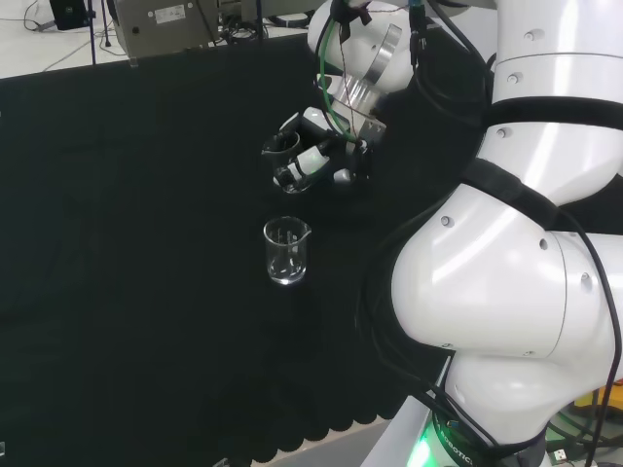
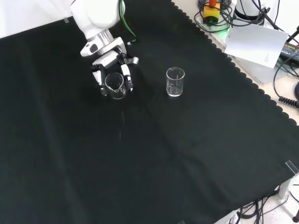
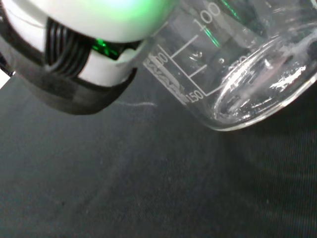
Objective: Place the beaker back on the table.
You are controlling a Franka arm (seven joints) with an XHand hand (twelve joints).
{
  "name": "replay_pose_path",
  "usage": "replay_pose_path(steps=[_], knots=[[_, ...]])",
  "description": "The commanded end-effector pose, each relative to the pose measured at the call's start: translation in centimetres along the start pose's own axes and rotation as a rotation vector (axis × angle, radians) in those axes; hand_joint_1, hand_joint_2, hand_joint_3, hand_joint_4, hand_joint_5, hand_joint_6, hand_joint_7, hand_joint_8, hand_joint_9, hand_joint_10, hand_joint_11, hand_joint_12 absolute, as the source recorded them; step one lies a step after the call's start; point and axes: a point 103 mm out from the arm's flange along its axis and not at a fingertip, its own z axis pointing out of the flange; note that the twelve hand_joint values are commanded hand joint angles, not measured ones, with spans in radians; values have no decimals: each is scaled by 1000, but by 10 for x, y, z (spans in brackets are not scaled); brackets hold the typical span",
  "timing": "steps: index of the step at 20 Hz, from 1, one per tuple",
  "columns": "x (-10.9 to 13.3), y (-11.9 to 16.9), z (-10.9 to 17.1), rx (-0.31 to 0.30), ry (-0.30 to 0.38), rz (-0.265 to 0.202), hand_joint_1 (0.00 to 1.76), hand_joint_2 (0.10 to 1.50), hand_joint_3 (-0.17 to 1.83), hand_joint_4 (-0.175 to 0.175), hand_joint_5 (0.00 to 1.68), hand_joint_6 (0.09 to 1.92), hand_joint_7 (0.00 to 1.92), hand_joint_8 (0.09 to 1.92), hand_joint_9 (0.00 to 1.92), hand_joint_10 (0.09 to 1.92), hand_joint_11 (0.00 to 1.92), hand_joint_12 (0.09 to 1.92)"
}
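Curled round a clear glass beaker [image 2: 115, 86], the hand [image 2: 112, 65] hung from the white arm [image 2: 96, 18] near the top left of the front view, its black and white fingers [image 2: 127, 77] wrapped about the vessel's sides. That held beaker appeared tilted, its open mouth turned toward the front camera and its rim standing out as a pale ring against the black cloth of the surface [image 2: 154, 158]. Whether its base touched the cloth or stayed just above it could not be told from the front view. From the head view the hand [image 1: 316, 156] sat left of the arm's big white links [image 1: 516, 253], and the beaker it held was hard to make out there among the dark fingers. Close up in the wrist view the beaker [image 3: 237, 74] lay at a slant, with printed scale marks on its wall and its rounded bottom edge catching light, and the dark cloth [image 3: 148, 188] spread beneath it; a white and black part of the hand [image 3: 74, 54] with a green glow showed beside the glass. A second beaker [image 2: 175, 82], clear, upright and with nothing visible inside it, stood on the cloth to the right of the hand in the front view, apart from it. In the head view this second beaker [image 1: 286, 250] stood below the hand, nearer the camera.
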Motion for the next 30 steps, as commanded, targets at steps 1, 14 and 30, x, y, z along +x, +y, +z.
replay_pose_path(steps=[1,14,30], knots=[[-4,-2,5,12,19,3,1289,811,292,-153,1380,329,1568,87,1681,87,1490,544],[-6,-15,-3,149,42,12,905,881,-38,-3,366,461,682,87,855,87,374,1262],[31,-40,-68,80,-26,13,866,872,-175,-14,358,150,497,87,658,87,116,1341]])
